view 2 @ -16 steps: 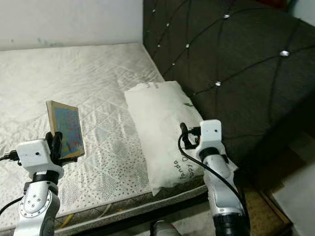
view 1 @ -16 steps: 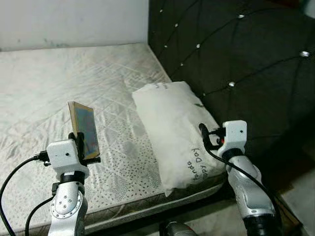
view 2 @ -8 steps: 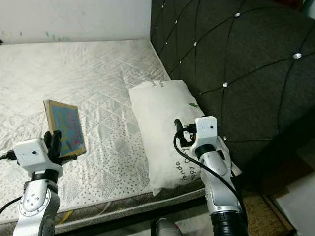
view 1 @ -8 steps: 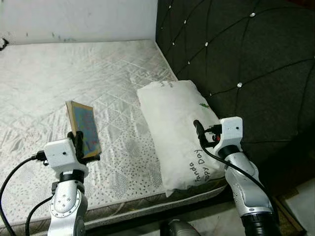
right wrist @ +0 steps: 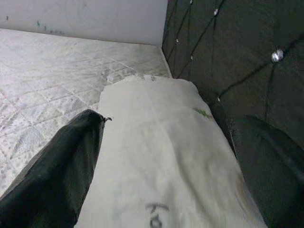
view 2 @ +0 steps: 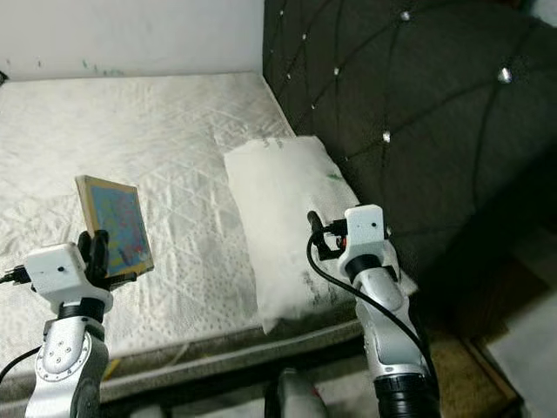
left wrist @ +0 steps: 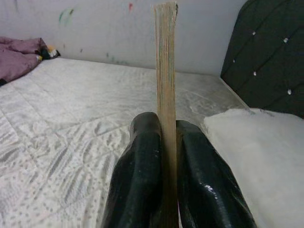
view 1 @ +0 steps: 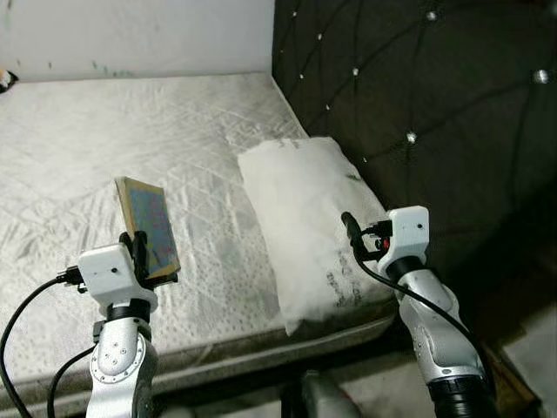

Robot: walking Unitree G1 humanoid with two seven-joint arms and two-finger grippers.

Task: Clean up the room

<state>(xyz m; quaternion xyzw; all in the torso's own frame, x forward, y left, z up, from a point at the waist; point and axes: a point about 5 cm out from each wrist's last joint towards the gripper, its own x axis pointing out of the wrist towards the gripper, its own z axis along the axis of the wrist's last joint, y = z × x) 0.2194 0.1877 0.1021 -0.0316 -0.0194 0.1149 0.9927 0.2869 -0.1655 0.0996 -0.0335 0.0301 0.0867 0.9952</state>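
Two grippers: both are raised in front of the robot, above the near edge of the bed
Left gripper (left wrist: 164,190): its two black fingers are pressed narrow on the lower edge of a thin book (view 1: 148,226), one finger on each side
Book: it is held upright and a little tilted, above the mattress (view 1: 130,131), its colourful cover turned toward the pillow side; from the left wrist view we see it edge-on, between the fingers
Right gripper (right wrist: 166,166): fingers spread wide, holding nothing; it hovers above the near end of the pillow (view 1: 309,218)
Pillow: white, long, with dark printed letters near its close end; it lies on the right side of the mattress, just beside the headboard (view 1: 418,87)
Mattress: pale quilted surface with small dots, a bit wrinkled
Headboard: dark, padded, with shiny buttons
Far corner: a purple cloth (left wrist: 19,50) lies on the mattress near the white wall (view 1: 130,35)
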